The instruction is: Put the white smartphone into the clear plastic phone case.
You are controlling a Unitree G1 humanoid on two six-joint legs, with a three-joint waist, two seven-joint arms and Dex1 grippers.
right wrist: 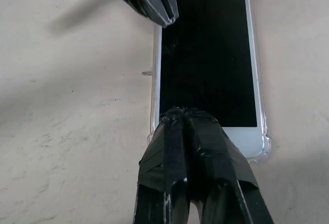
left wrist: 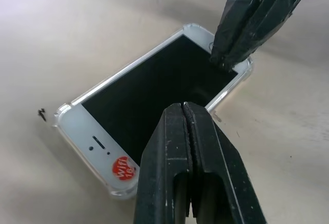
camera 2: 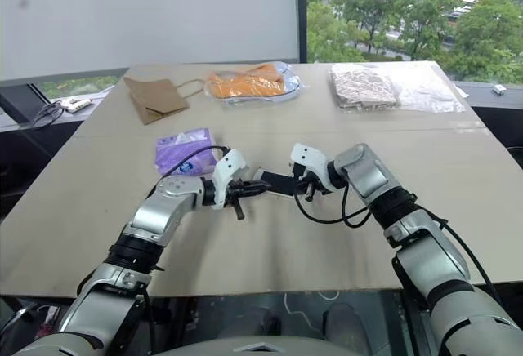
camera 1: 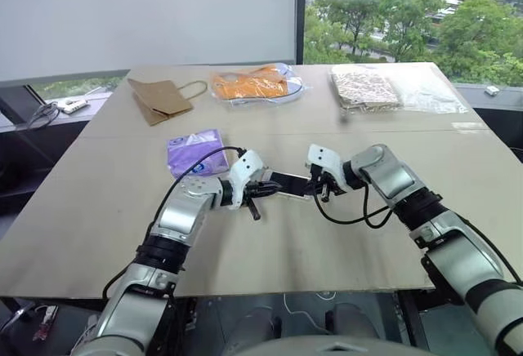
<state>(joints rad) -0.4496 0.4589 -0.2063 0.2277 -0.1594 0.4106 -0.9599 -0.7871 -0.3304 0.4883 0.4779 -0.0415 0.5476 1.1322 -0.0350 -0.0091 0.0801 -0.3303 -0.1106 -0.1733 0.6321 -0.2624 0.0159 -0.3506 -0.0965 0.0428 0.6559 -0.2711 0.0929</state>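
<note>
The white smartphone point(left wrist: 149, 95) lies flat on the table, black screen up, with a red round sticker on its bezel. The clear plastic phone case point(left wrist: 61, 115) wraps its edges, and the case's bumped corners show around the phone. My left gripper point(left wrist: 183, 106) is shut, its tip over the phone's long edge near the sticker end. At the opposite end, my right gripper point(right wrist: 181, 112) is also shut, tip down on the bezel. In the left eye view the phone point(camera 1: 288, 183) lies between the two grippers at mid-table.
A purple tissue pack point(camera 1: 196, 150) lies just behind my left hand. Along the table's far side are a brown paper bag point(camera 1: 159, 99), an orange item in a clear bag point(camera 1: 255, 84) and a patterned pack point(camera 1: 364, 86) beside clear plastic point(camera 1: 429, 91).
</note>
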